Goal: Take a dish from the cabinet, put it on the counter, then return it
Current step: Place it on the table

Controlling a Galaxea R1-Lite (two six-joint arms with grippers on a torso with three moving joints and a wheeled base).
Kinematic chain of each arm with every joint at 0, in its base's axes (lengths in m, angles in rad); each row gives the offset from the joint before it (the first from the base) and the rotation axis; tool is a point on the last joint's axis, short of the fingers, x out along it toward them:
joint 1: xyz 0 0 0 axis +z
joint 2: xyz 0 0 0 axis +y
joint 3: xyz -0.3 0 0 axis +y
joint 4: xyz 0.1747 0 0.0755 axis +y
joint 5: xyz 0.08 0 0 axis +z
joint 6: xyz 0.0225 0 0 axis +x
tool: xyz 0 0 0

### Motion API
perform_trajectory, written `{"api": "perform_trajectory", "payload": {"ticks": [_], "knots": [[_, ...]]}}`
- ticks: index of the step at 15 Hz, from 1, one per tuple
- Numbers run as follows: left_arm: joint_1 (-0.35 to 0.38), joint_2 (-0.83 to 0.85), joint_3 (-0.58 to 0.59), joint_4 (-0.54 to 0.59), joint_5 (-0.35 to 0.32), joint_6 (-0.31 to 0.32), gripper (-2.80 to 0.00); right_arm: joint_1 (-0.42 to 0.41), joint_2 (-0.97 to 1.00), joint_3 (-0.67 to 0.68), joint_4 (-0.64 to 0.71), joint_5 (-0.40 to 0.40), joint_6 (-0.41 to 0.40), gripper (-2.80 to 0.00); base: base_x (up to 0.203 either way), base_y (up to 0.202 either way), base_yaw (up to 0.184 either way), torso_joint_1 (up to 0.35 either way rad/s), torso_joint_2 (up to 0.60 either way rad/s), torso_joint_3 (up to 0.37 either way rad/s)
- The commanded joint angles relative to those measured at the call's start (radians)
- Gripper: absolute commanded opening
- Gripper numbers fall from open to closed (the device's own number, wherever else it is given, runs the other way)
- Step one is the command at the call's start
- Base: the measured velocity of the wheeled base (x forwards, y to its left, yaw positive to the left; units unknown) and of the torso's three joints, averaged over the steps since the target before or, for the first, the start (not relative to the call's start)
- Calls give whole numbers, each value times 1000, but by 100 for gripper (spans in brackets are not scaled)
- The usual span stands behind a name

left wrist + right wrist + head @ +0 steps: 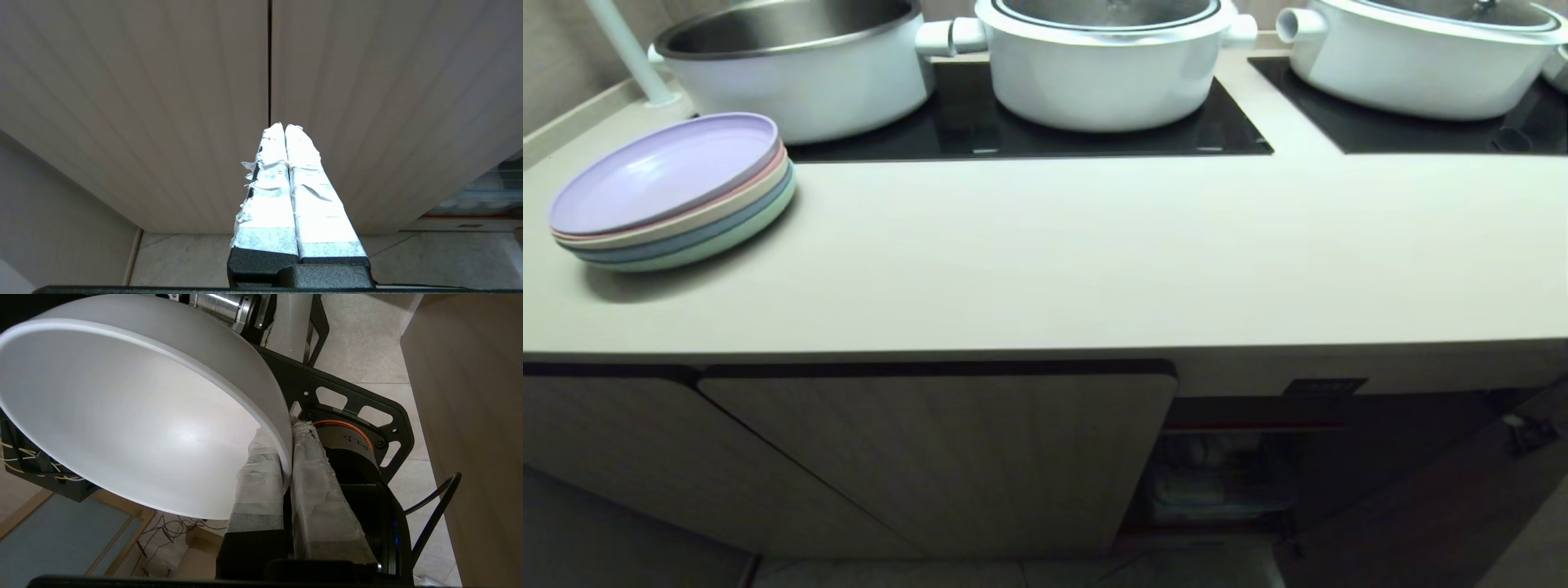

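The right gripper (286, 457) pinches the white bowl (135, 412) by its rim, one taped finger inside, one outside. The left gripper (284, 127) idles, fingers together, before the cabinet doors (367, 102). Setting down well likely means lifting the bowl above the counter (1045, 261), levelling it, then lowering onto bare worktop beside the pastel plates (670, 192).

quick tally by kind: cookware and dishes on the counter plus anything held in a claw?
White pots on the hobs: 4
Pastel plates stacked on the counter: 5
White bowl gripped by the right claw: 1
Total: 10
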Motion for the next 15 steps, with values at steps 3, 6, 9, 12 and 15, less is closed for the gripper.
{"api": "perform_trajectory", "payload": {"ticks": [3, 6, 9, 12, 15], "knots": [[0, 0, 0, 1, 0, -1, -280, 5, 1, -1, 7, 3, 0, -280, 0, 0, 0, 252, -540, -289], [0, 0, 0, 0, 0, -1, -280, 7, 0, -1, 7, 3, 0, -280, 0, 0, 0, 262, -568, -303], [0, 0, 0, 0, 0, -1, -280, 7, 0, -6, 19, 3, -1, -280, 0, 0, 0, 280, -600, -314], [0, 0, 0, 0, 0, -1, -280, 7, 0, -6, 19, 2, 0, -280, 0, 0, 0, 243, -506, -266], [0, 0, 0, 0, 0, -1, -280, 7, 1, -9, 18, 3, 0, -280, 0, 0, 0, 183, -372, -191]]}}
